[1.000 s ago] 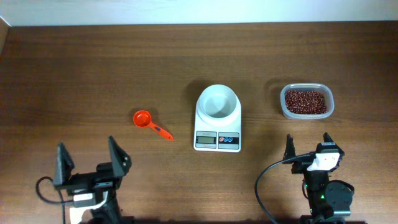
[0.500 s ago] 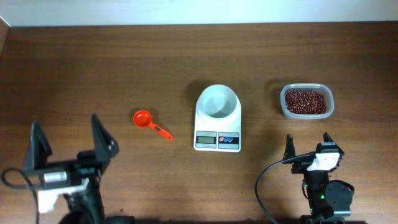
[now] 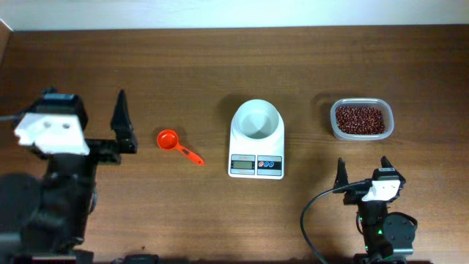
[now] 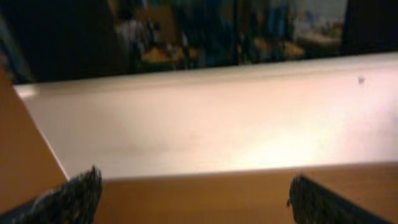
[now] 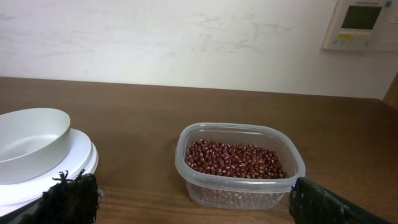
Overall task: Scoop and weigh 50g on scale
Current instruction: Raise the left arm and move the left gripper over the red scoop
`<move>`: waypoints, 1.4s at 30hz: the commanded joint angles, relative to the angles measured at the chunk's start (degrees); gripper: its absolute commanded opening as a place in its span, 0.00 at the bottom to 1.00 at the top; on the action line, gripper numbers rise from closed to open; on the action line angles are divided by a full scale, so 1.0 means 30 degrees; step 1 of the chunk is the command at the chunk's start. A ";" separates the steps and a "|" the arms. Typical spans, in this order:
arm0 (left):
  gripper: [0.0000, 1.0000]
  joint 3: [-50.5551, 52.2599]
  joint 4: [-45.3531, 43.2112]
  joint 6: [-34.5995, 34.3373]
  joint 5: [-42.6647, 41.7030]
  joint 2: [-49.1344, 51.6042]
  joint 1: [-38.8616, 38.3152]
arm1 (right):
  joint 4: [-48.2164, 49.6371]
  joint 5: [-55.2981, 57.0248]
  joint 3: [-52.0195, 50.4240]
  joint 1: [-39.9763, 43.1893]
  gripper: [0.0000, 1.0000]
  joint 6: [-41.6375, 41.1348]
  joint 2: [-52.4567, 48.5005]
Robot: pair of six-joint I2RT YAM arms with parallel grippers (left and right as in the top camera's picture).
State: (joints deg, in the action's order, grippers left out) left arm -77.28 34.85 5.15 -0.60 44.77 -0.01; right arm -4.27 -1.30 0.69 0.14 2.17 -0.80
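The white scale with its round bowl stands mid-table; its bowl also shows at the left of the right wrist view. The reddish-brown beans fill a clear tub at the right. An orange scoop lies left of the scale. My left gripper is raised at the left, open and empty, just left of the scoop; its wrist view looks across the blurred table edge to the pale wall and the dim room beyond. My right gripper stands open near the front edge, facing the tub with nothing in it.
A pale wall runs behind the table's far edge. The right arm's base and cable sit at the front right. The left arm's body covers the front left corner.
My left arm has risen and swung left and away from the front edge, ending beside the scoop. The right arm, scale, tub and scoop have not moved.
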 commanded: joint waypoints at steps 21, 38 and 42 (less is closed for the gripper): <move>0.99 -0.0685 0.8174 0.0291 -0.7497 0.5756 0.0095 | -0.0080 0.0029 -0.0124 -0.0189 0.99 0.0066 0.0182; 0.99 -0.0525 0.9173 -1.4382 0.1020 1.3857 0.0095 | -0.0080 0.0029 -0.0124 -0.0189 0.99 0.0058 0.0182; 0.99 -0.0525 0.7883 -1.4345 0.0801 1.6305 0.0102 | -0.0080 0.0029 -0.0124 -0.0189 0.99 0.0066 0.0182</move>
State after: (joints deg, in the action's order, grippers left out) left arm -78.63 60.03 -34.92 0.95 88.88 0.10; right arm -4.27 -1.30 0.69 0.14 2.17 -0.80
